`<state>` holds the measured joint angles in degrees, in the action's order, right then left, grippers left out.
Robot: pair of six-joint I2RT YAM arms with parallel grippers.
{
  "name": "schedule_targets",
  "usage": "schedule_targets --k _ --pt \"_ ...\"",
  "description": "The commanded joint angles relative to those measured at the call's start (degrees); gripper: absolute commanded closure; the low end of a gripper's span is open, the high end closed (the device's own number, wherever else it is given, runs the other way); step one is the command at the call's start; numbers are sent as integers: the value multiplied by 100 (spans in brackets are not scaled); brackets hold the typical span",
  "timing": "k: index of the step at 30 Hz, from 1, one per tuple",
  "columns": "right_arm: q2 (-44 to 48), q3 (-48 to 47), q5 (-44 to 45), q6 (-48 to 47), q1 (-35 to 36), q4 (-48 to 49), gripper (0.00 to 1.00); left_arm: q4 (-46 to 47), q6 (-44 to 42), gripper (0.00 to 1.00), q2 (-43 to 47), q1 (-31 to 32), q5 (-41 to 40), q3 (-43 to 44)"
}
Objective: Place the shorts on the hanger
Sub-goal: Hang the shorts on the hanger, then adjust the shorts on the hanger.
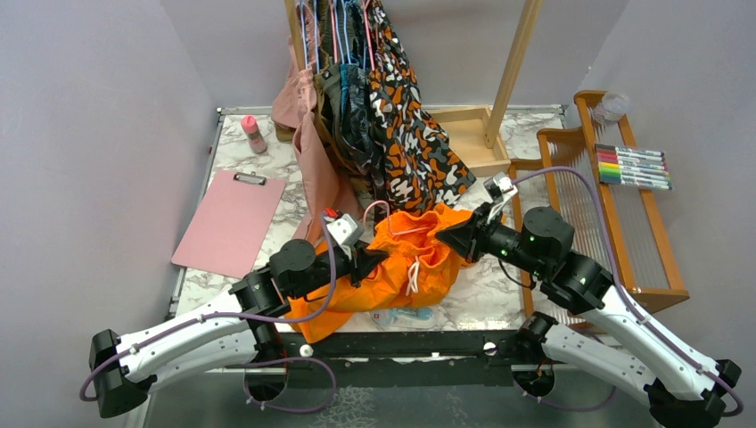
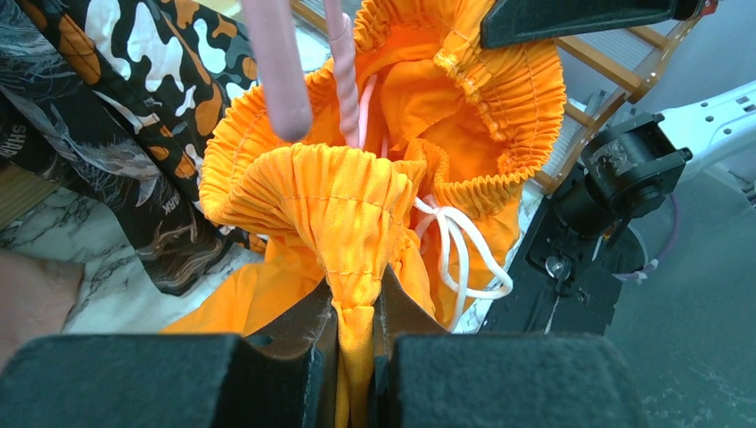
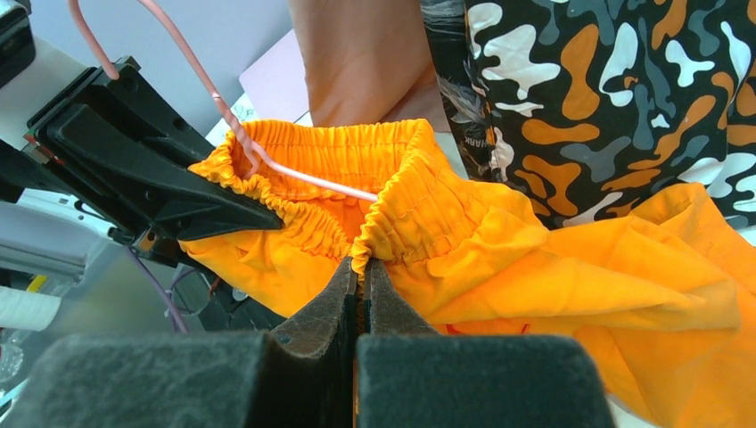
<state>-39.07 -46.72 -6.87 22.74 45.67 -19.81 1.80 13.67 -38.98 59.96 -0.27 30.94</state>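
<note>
Setting: robot lab test cell. Evidence: plain grey partition walls (image 1: pixel 107 107) box in a marble-patterned tabletop (image 1: pixel 276 165). A cabled left arm (image 1: pixel 187 334) and right arm (image 1: pixel 624 334) are bolted at its near edge. Unrelated items share the surface: wooden garment rail (image 1: pixel 515 71), hung clothes (image 1: pixel 406 134), pink clipboard (image 1: pixel 230 223), marker set (image 1: pixel 635 167).
</note>
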Motion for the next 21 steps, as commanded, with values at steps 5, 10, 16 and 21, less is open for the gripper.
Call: schedule_targets --k 5,10,16,21 --pt "-186 -837 -50 -466 20 -162 99 -177 -321 100 137 -20 -121 568" --pt "-246 -761 -501 -212 19 -16 99 -83 -270 100 145 -18 -122 504" --pt "-744 -1307 -1500 245 19 464 99 129 -335 100 -41 -19 -19 589" --pt "-1037 -1350 -2269 623 21 1155 99 274 -320 100 -199 -17 27 515"
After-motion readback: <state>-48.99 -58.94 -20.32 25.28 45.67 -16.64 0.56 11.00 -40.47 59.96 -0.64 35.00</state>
